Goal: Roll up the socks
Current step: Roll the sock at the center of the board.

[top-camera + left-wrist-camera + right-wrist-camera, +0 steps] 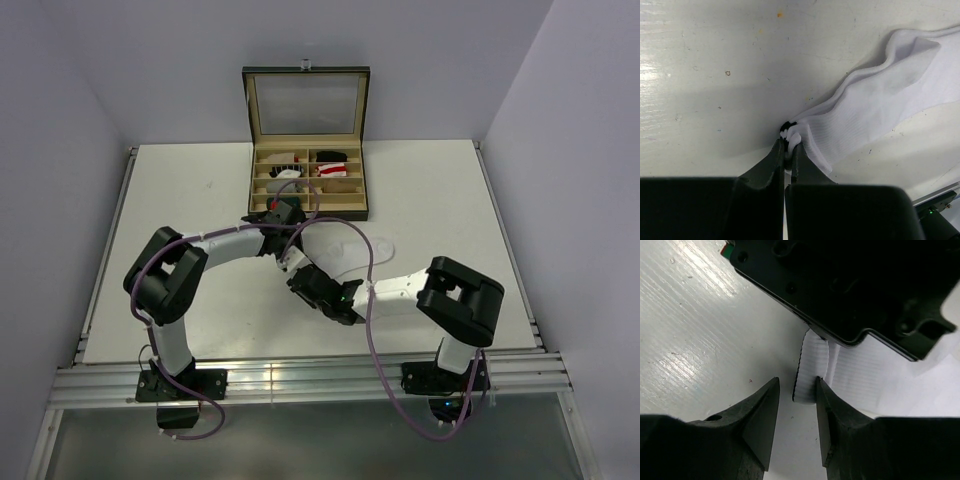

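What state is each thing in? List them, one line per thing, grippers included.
white sock: lying unrolled and wrinkled on the table, cuff end pinched.
left gripper: shut on the sock's cuff.
right gripper: open, jaws on either side of the cuff's edge.
box: open.
lid: raised, standing upright at the back.
red-and-white sock: lying in a box compartment.

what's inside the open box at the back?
Box holds fabric items, white, black and red-white, in its back compartments; front-right compartment looks empty. Left arm covers its front-left corner.
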You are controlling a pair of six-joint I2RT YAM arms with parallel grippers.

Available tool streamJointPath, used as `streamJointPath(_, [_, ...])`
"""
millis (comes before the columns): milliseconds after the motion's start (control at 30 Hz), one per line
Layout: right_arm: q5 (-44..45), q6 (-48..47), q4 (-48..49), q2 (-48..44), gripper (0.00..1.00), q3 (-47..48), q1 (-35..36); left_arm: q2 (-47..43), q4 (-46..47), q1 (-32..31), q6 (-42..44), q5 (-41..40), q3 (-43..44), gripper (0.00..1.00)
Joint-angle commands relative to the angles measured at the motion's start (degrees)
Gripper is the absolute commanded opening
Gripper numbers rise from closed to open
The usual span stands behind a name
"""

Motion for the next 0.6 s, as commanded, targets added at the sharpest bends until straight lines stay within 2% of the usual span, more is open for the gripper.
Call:
streamJointPath(0, [0.91, -0.31, 0.77, 1.29, 0.41, 1.39, 0.48, 0.26, -1.31, -0.26, 0.68, 0.02, 1.57, 0.04])
streamJointPath(267, [0.64, 2.23, -5.03, 5.42, 0.21, 2.44, 0.48, 0.09, -0.34, 0.36, -0.99, 0.64, 1.04, 0.05])
streamJointPath(400, [-3.3, 5.22, -6.26, 4.81, 0.0, 1.04, -1.62, -1.58, 0.71, 0.8, -2.14, 0.73, 0.16, 0.06])
streamJointPath(467, [-6.28, 6.36, -6.0, 2.71, 0.0, -0.19, -3.99, -2.28, 1.41, 1.06, -3.02, 0.55, -0.54, 0.08])
streamJointPath(567, [-15.41, 7.51, -5.21, -0.9, 0.0, -1.25, -7.25, -3.51, 2.55, 1.5, -4.6, 0.46, -1.51, 0.12])
